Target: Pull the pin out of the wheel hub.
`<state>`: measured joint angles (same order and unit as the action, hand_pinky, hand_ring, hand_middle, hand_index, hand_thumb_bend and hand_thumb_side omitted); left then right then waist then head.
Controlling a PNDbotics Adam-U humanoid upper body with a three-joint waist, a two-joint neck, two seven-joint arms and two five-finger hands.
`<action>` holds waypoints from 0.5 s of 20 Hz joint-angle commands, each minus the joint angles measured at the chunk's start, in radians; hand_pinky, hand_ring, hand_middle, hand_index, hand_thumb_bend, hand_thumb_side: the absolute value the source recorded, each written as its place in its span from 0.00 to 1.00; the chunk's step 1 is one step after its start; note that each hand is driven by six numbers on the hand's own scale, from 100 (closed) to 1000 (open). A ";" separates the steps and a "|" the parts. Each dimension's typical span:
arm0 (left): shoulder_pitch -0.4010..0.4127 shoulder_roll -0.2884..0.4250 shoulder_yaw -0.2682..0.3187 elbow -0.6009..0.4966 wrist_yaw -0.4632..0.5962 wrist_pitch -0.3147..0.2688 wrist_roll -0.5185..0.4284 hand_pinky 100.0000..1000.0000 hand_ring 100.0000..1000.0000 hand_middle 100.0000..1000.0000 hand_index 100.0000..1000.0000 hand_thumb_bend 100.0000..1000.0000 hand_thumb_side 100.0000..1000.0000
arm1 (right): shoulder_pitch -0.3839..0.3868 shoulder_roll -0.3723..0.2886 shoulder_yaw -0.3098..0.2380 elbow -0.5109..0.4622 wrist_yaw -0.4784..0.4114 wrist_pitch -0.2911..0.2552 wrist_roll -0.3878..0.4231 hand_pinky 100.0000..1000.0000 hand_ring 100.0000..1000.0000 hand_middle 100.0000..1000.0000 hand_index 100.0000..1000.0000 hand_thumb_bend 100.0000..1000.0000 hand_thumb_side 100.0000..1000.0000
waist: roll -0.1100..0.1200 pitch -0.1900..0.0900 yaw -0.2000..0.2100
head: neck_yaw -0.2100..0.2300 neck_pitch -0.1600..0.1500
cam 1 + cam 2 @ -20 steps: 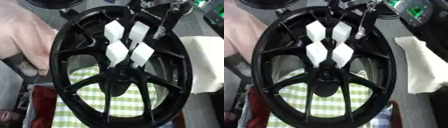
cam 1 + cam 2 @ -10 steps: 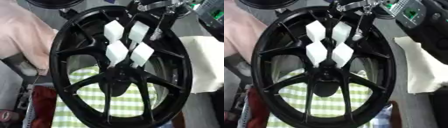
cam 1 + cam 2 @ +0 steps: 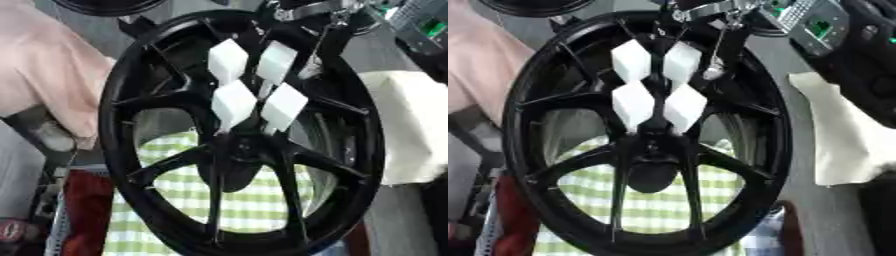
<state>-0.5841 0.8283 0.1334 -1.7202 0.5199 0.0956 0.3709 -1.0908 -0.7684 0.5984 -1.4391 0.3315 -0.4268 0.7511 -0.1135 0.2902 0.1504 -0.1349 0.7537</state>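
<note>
Right eye view: the right hand (image 3: 710, 10) shows only as silver and dark parts at the far rim of the wheel (image 3: 518, 100); whether its fingers are curled I cannot tell. A thin rod (image 3: 721, 47), possibly the pin, hangs just below it with a pale end among the far spokes. Left hand not visible. Four white blocks (image 3: 658, 90) sit over the hub (image 3: 651, 150). Green checked cloth (image 3: 654, 205) lies beneath. Judged step: early extraction. Next: draw straight away from the hub.
</note>
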 commanded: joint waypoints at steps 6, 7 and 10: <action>-0.019 0.031 0.013 -0.012 0.007 -0.004 -0.001 0.83 0.70 0.86 0.89 0.34 0.90 | -0.026 -0.009 -0.011 0.004 -0.013 -0.153 0.156 0.89 0.82 0.53 0.59 0.30 0.00 | 0.008 -0.017 0.000 | -0.002 0.004; -0.019 0.031 0.013 -0.012 0.007 -0.004 -0.001 0.83 0.70 0.86 0.89 0.34 0.90 | -0.027 -0.008 -0.011 0.004 -0.016 -0.150 0.156 0.89 0.81 0.51 0.58 0.29 0.00 | 0.008 -0.017 0.000 | -0.002 0.004; -0.019 0.031 0.014 -0.012 0.008 -0.004 0.001 0.83 0.70 0.86 0.89 0.34 0.90 | -0.029 -0.007 -0.016 0.002 -0.028 -0.140 0.156 0.89 0.79 0.44 0.51 0.21 0.03 | 0.007 -0.018 -0.001 | -0.001 0.005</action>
<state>-0.5847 0.8283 0.1335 -1.7202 0.5211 0.0955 0.3711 -1.0947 -0.7613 0.5984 -1.4330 0.3156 -0.4202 0.7577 -0.1135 0.2902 0.1499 -0.1350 0.7544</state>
